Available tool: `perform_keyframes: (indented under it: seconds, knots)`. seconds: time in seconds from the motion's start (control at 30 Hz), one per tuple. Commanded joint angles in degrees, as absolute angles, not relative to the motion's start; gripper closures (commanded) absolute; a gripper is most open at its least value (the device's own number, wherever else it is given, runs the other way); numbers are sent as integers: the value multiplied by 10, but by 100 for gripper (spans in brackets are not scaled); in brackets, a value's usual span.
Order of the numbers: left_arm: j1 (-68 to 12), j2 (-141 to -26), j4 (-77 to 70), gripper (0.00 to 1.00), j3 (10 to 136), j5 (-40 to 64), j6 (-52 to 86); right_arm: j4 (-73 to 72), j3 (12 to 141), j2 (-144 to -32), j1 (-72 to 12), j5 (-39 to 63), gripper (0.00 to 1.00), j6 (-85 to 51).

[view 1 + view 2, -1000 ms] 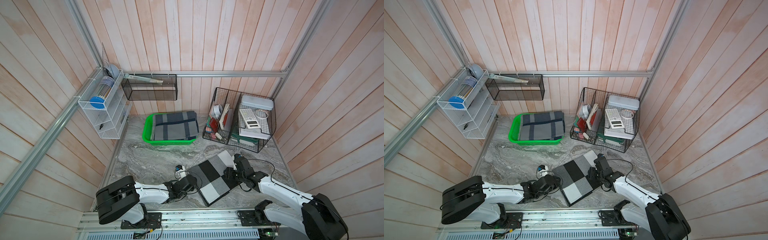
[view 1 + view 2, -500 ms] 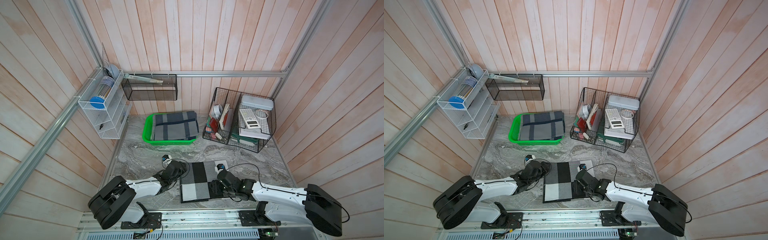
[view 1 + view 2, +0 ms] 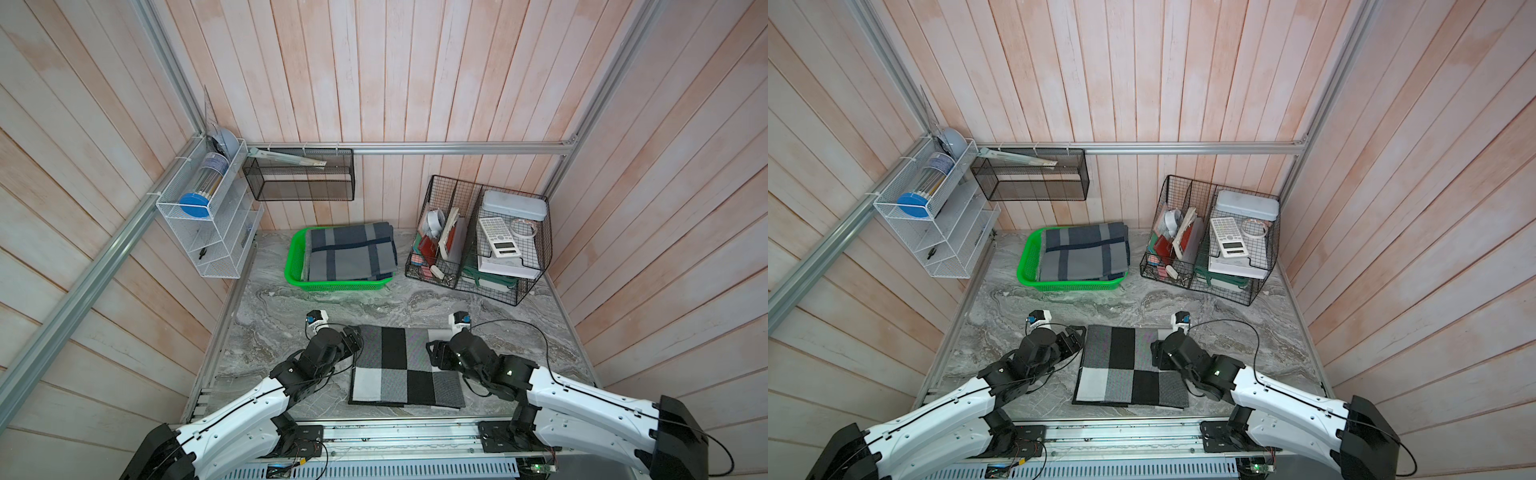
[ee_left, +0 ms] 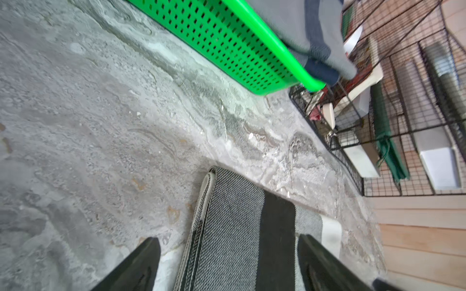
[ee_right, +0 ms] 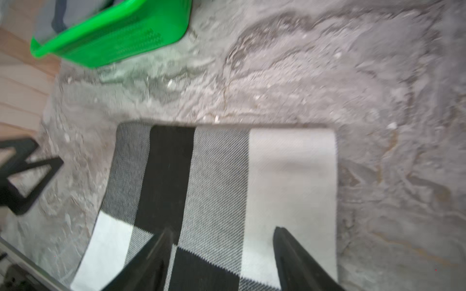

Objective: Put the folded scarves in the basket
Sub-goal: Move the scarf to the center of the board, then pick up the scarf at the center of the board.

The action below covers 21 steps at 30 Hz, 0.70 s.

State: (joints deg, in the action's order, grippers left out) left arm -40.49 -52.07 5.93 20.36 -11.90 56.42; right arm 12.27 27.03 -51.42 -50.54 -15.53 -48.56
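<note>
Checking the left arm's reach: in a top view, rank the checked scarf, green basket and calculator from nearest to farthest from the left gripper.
1. Checked scarf: lying flat, its edge at the left gripper.
2. Green basket: farther back, left of centre.
3. Calculator: in the wire organiser, back right.

The grey marbled surface (image 3: 519, 332) is carrying three things: the green basket (image 3: 332, 286) is sitting toward the back wall, a black wire organiser (image 3: 517, 293) is standing just beside it, and the folded scarf (image 3: 405, 365), checked black, grey and white, is lying flat near the front edge.
</note>
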Motion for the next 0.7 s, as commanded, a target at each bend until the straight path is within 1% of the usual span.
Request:
perform_keyframes:
  seconds: [0.0,0.13,0.27,0.5,0.6,0.67]
  knots:
    - [-403,-546,82,10,204,-74,535,114,242,-477,-426,-120,29,-447]
    - [-403,-595,112,10,240,-87,517,97,216,-458,-335,-57,27,-422]
    - [-403,-632,140,13,270,-110,504,89,197,-479,-280,-14,28,-409]
    - [-403,-658,111,21,264,-108,502,38,184,-535,-270,33,32,-403]
    - [-403,-671,94,28,261,-102,507,20,181,-555,-270,40,33,-402]
    - [-403,-680,78,29,258,-95,508,10,181,-569,-270,47,34,-399]
